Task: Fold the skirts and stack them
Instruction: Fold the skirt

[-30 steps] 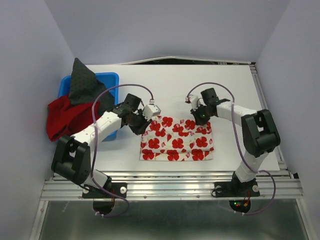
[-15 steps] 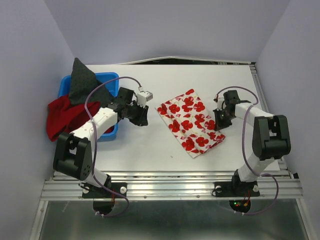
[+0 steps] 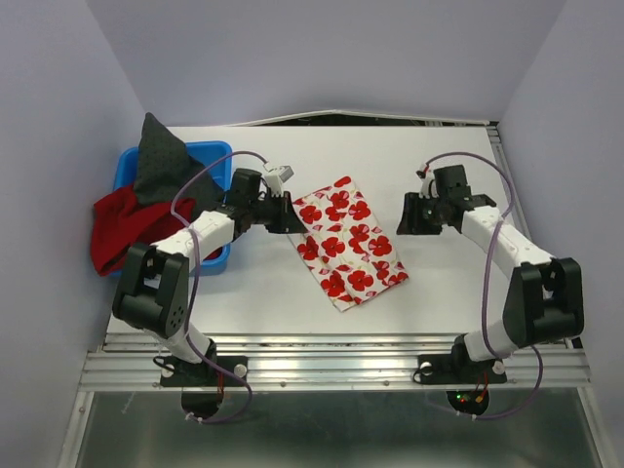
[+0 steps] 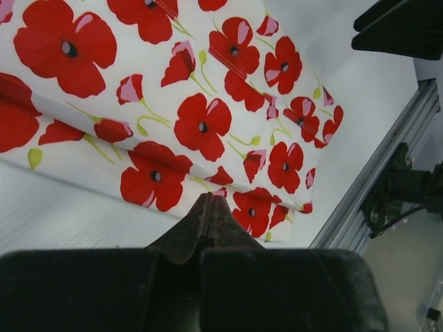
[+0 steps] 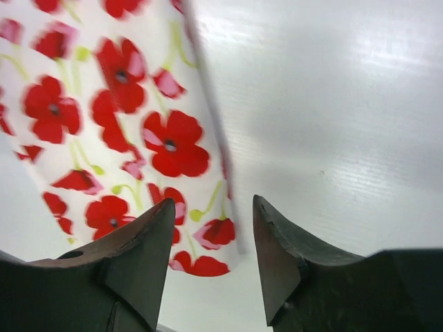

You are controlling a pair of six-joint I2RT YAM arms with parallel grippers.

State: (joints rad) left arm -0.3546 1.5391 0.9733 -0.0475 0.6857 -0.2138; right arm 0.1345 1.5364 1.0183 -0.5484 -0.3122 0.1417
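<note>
The folded poppy-print skirt [image 3: 346,244] has slid left, lying slantwise mid-table [image 3: 458,166]. The right gripper [image 5: 213,207] has let go and drawn back, its claw spread beside the cloth. The left gripper [image 4: 210,202] is pressed together at the skirt's edge; I cannot tell whether it has caught any cloth.

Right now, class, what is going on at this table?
A two-armed robot is folding skirts. A folded white skirt with red flowers lies slantwise on the table. The left pincer is shut, its tip at the skirt's edge; whether it pinches cloth is unclear. The right pincer hangs open beside it, empty. A dark grey skirt and a deep-red skirt lie heaped over the blue bin, unfolded.
</note>
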